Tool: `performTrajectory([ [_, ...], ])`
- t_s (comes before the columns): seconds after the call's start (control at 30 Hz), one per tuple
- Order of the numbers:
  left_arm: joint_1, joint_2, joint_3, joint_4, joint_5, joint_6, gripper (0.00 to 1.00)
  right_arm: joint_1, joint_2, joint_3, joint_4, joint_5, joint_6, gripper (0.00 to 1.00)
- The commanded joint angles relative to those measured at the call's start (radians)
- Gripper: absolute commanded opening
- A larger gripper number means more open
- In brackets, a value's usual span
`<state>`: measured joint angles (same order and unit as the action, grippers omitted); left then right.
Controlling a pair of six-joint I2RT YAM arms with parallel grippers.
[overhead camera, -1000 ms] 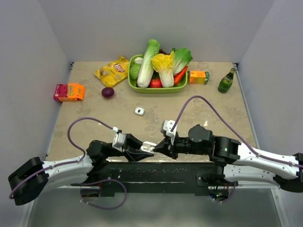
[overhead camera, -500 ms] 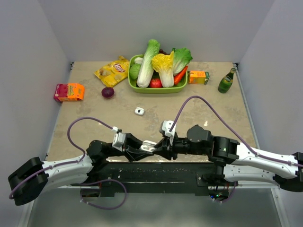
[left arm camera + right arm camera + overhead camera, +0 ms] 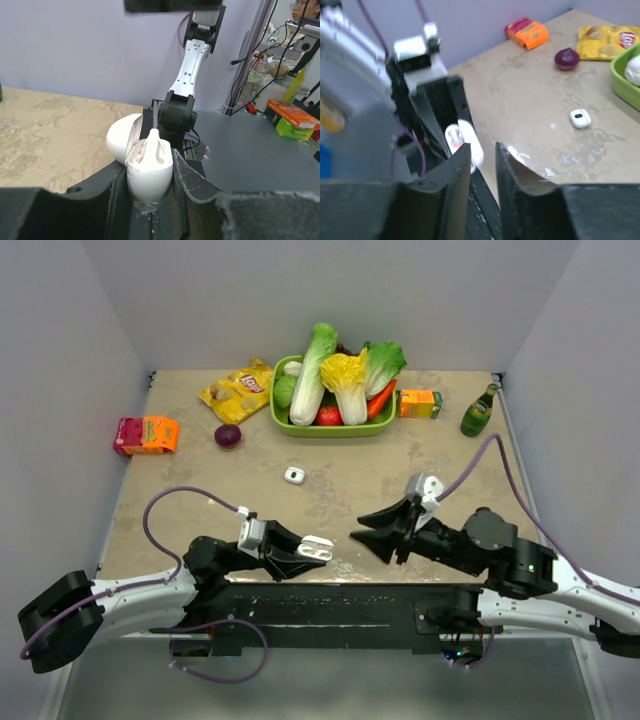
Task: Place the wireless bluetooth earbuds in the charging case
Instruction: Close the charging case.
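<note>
Earbuds (image 3: 152, 144) are seated in the charging case (image 3: 149, 172), poking above its rim, lid flipped open. Left gripper (image 3: 312, 554) is clamped tight on the case body, near the table's (image 3: 200, 470) front edge. Right gripper (image 3: 356, 526) is near it, not touching, fingers partly apart, empty. Far side: green basket (image 3: 283, 420) holds cabbages (image 3: 318, 370), tomato (image 3: 329, 416), carrot (image 3: 381, 400). Small white pod (image 3: 294, 475) lies mid-table.
</note>
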<state>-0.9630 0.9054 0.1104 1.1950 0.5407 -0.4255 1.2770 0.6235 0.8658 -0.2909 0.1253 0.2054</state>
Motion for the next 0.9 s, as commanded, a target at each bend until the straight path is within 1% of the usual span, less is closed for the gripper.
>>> performTrajectory([
  [0.0,0.0,0.015,0.044,0.032,-0.018,0.024,0.0,-0.002,0.018,0.056,-0.003,0.301,0.084,0.15],
  [0.03,-0.002,0.013,0.052,-0.003,-0.018,0.031,0.0,-0.002,0.036,0.062,-0.022,0.322,0.094,0.0],
  [0.17,-0.003,0.012,0.064,-0.005,-0.015,0.031,0.0,-0.002,0.129,0.068,-0.063,0.355,0.115,0.0],
  [0.33,-0.005,0.013,0.072,0.002,-0.001,0.027,0.0,-0.002,0.208,0.081,-0.068,0.298,0.111,0.0],
  [0.47,-0.008,0.012,0.069,0.003,0.001,0.027,0.0,-0.002,0.232,0.076,-0.038,0.234,0.098,0.0],
  [0.63,-0.01,0.016,0.066,0.014,0.001,0.025,0.0,-0.002,0.261,0.075,-0.033,0.198,0.091,0.0],
  [0.77,-0.011,0.021,0.066,0.021,0.001,0.025,0.0,-0.002,0.286,0.072,-0.016,0.139,0.078,0.0],
  [0.87,-0.014,0.03,0.066,0.032,0.002,0.024,0.0,-0.004,0.317,0.076,-0.024,0.129,0.075,0.0],
])
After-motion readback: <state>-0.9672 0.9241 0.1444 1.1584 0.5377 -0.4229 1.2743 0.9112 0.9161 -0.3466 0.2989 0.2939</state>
